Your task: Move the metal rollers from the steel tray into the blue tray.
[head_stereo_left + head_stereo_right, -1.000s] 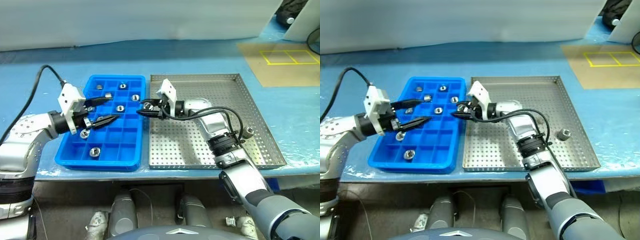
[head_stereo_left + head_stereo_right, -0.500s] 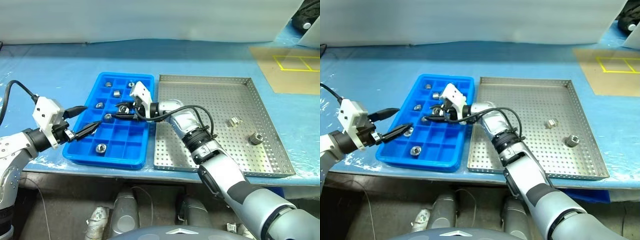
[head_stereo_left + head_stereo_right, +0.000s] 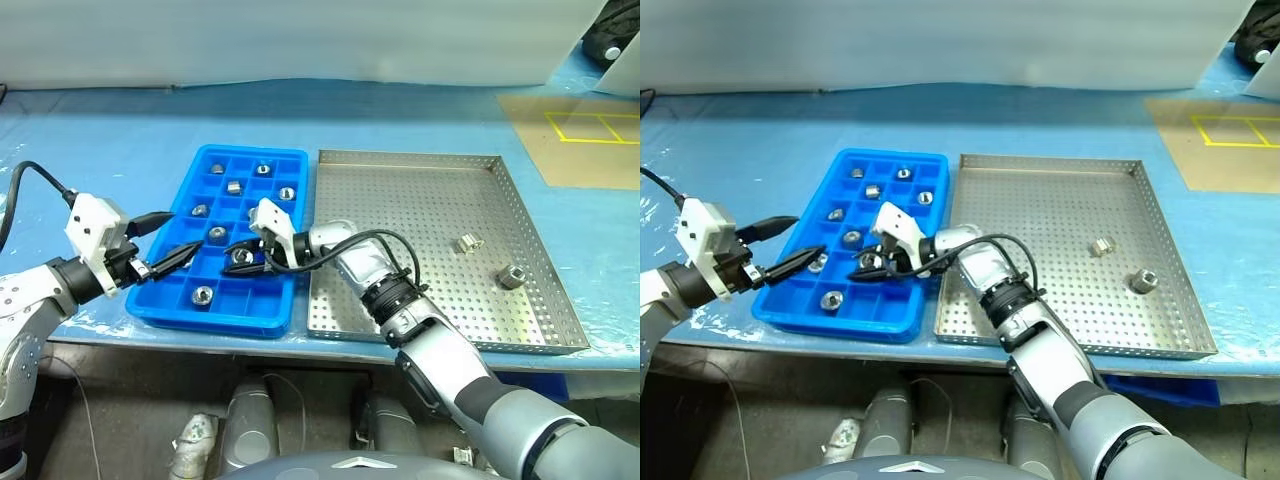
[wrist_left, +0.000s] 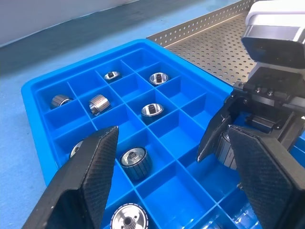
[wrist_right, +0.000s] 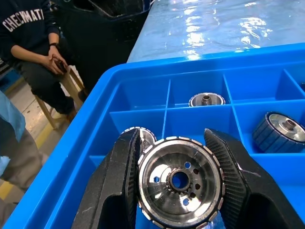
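On the blue-covered table (image 3: 120,130), head views: blue tray (image 3: 292,160), glossy plastic, grid of square cells, sits just left of steel tray (image 3: 420,170), flat perforated metal with low rim. Several rollers lie in the blue cells; two silvery rollers, one (image 3: 467,243) and another (image 3: 511,276), rest on the steel floor, near each other toward its right side. Right gripper (image 3: 240,258) reaches over the blue tray's near-middle cells, black fingers clamped on a roller (image 3: 243,257). Left gripper (image 3: 168,240) hangs at the blue tray's left edge, fingers apart, nothing between them.

Left wrist view: two textured black fingers (image 4: 90,176) spread wide over the blue grid. Short knurled cylinders with centre holes sit in separate cells, e.g. one (image 4: 135,161). Right gripper's white housing and black fingers stand opposite, over the tray's far cells, steel tray's holed floor behind.

Right wrist view: ribbed black fingers (image 5: 119,186) squeeze a shiny round roller (image 5: 179,182), toothed rim, small holes around hub, above a blue cell. Other rollers lie in cells beyond. Person (image 5: 33,38) in dark sweatshirt sits off past the table.
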Motion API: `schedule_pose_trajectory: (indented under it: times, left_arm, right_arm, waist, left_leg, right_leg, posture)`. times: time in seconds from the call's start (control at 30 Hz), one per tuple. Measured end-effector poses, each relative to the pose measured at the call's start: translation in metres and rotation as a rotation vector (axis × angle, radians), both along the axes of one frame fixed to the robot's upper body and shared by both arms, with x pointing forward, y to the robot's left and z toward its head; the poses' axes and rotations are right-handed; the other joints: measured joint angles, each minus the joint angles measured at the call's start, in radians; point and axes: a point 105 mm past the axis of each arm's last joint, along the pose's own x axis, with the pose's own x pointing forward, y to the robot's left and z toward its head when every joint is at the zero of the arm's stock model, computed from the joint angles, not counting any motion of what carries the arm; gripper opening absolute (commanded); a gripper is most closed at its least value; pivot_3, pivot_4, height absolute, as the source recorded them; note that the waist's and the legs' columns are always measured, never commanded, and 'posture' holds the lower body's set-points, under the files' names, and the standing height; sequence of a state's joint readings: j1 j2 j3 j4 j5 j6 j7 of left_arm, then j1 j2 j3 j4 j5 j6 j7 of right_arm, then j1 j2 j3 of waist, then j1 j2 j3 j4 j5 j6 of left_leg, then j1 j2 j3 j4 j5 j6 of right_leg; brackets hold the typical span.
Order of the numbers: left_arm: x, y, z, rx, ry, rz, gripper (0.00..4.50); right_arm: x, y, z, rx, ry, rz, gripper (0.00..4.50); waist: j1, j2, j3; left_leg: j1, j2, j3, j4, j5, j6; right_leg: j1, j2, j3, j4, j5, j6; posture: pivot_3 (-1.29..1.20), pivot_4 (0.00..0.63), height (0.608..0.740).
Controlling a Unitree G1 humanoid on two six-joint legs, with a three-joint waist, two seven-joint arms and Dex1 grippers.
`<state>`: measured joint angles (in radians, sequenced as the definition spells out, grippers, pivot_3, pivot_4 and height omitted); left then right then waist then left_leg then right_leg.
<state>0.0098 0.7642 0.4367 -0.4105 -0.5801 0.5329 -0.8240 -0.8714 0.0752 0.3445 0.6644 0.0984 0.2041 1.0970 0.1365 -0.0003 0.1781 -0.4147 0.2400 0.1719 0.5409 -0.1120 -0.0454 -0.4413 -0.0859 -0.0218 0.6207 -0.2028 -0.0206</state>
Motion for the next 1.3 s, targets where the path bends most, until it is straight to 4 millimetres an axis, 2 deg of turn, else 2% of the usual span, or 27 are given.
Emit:
schedule_pose_trajectory:
  times: [0.2,0.4,0.57,0.7,0.87,0.97,1.03,1.13,1.23,1.3]
  left_arm:
    - [0.000,0.000,0.000,0.000,-0.001,-0.001,3.84]
    - [0.001,-0.002,0.000,0.000,0.000,-0.007,3.84]
    - [0.006,-0.010,0.003,-0.006,-0.010,-0.041,3.84]
    - [0.020,-0.027,0.008,-0.038,-0.025,-0.117,3.84]
    - [0.042,-0.059,0.016,-0.091,-0.048,-0.251,3.84]
    - [0.053,-0.081,0.015,-0.113,-0.045,-0.347,3.84]
    - [0.063,-0.097,0.012,-0.137,-0.032,-0.416,3.84]
    - [0.071,-0.116,0.005,-0.155,-0.011,-0.489,3.84]
    - [0.083,-0.152,0.006,-0.190,-0.034,-0.584,3.84]
    - [0.087,-0.168,0.006,-0.206,-0.039,-0.630,3.84]
  right_arm:
    - [0.001,0.006,-0.002,-0.004,-0.024,-0.010,1.72]
    - [0.006,0.009,-0.001,-0.003,-0.050,-0.042,3.66]
    - [0.019,0.001,0.006,0.018,-0.038,-0.103,3.66]
    - [0.035,-0.021,0.030,0.078,-0.060,-0.182,3.66]
    - [0.045,-0.064,0.080,0.214,-0.045,-0.261,3.66]
    - [0.048,-0.100,0.092,0.229,-0.042,-0.340,3.66]
    - [0.055,-0.137,0.086,0.190,-0.057,-0.464,3.66]
    - [0.061,-0.182,0.071,0.139,-0.057,-0.641,3.66]
    - [0.065,-0.232,0.054,0.066,-0.083,-0.870,3.66]
    - [0.065,-0.254,0.047,0.050,-0.091,-0.979,3.66]
  waist:
    - [-0.002,0.000,0.000]
    - [-0.003,0.000,0.000]
    - [-0.001,0.000,0.000]
    - [-0.001,0.000,0.000]
    - [-0.015,-0.001,0.000]
    - [-0.028,-0.001,-0.001]
    - [-0.031,-0.002,-0.001]
    - [-0.063,-0.002,-0.001]
    - [-0.083,-0.002,-0.001]
    - [-0.102,-0.002,-0.001]
  left_leg:
    - [0.000,0.000,0.000,0.000,0.000,0.000]
    - [0.001,0.000,0.000,0.000,0.000,0.000]
    - [0.001,0.000,0.000,0.000,0.000,-0.001]
    - [0.001,0.000,0.000,0.002,0.001,-0.001]
    - [0.003,0.000,0.000,0.003,0.002,-0.003]
    - [0.003,-0.001,0.001,0.004,0.003,-0.004]
    - [0.003,-0.002,0.001,0.004,0.004,-0.006]
    - [0.004,-0.002,0.003,0.005,0.004,-0.006]
    - [0.004,-0.002,0.003,0.006,0.004,-0.005]
    - [0.004,-0.002,0.005,0.006,0.003,-0.004]
  right_leg:
    - [0.000,0.000,0.000,0.000,0.000,0.000]
    - [0.000,0.000,0.000,0.001,0.000,0.000]
    - [0.000,0.000,0.000,0.002,0.000,0.000]
    - [0.001,0.000,0.000,0.003,0.000,0.000]
    - [0.003,0.001,0.001,0.003,0.001,0.000]
    - [0.004,0.001,0.002,0.003,0.001,0.000]
    - [0.005,0.000,0.003,0.001,0.001,0.000]
    - [0.005,0.001,0.005,0.001,0.001,0.000]
    - [0.005,0.001,0.007,0.001,0.001,0.001]
    - [0.005,0.003,0.010,0.000,0.001,0.001]
  posture:
    - [0.27,0.150,0.740]
    - [0.24,0.150,0.740]
    - [0.16,0.150,0.740]
    - [0.10,0.150,0.740]
    - [-0.07,0.150,0.740]
    - [-0.20,0.150,0.740]
    - [-0.24,0.150,0.740]
    - [-0.35,0.150,0.740]
    - [-0.42,0.150,0.740]
    - [-0.44,0.150,0.740]
